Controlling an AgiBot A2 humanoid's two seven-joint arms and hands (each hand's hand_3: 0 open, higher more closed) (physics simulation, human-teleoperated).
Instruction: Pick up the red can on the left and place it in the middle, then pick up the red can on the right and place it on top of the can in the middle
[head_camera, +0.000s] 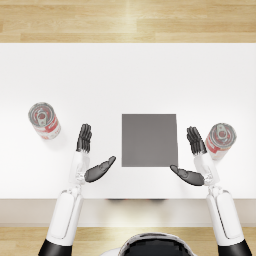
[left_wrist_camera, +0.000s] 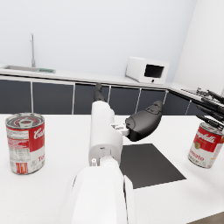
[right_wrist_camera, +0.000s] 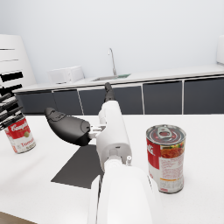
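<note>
Two red soup cans stand upright on the white table (head_camera: 128, 75). The left can (head_camera: 44, 120) (left_wrist_camera: 25, 143) (right_wrist_camera: 19, 134) stands a short way out from my left hand (head_camera: 90, 152) (left_wrist_camera: 140, 122), which is open and holds nothing. The right can (head_camera: 220, 140) (right_wrist_camera: 166, 158) (left_wrist_camera: 207, 145) stands close beside my right hand (head_camera: 194, 157) (right_wrist_camera: 70, 127), also open, fingers stretched forward, not touching the can. A dark grey square mat (head_camera: 149, 140) (left_wrist_camera: 146, 164) (right_wrist_camera: 81, 166) lies flat in the middle between the two hands.
The table's near edge (head_camera: 128, 201) runs just behind my wrists. A wooden floor (head_camera: 128, 20) shows beyond the far edge. In the wrist views, dark cabinets with a sink (left_wrist_camera: 26, 68) and a white microwave (left_wrist_camera: 146, 70) stand far behind.
</note>
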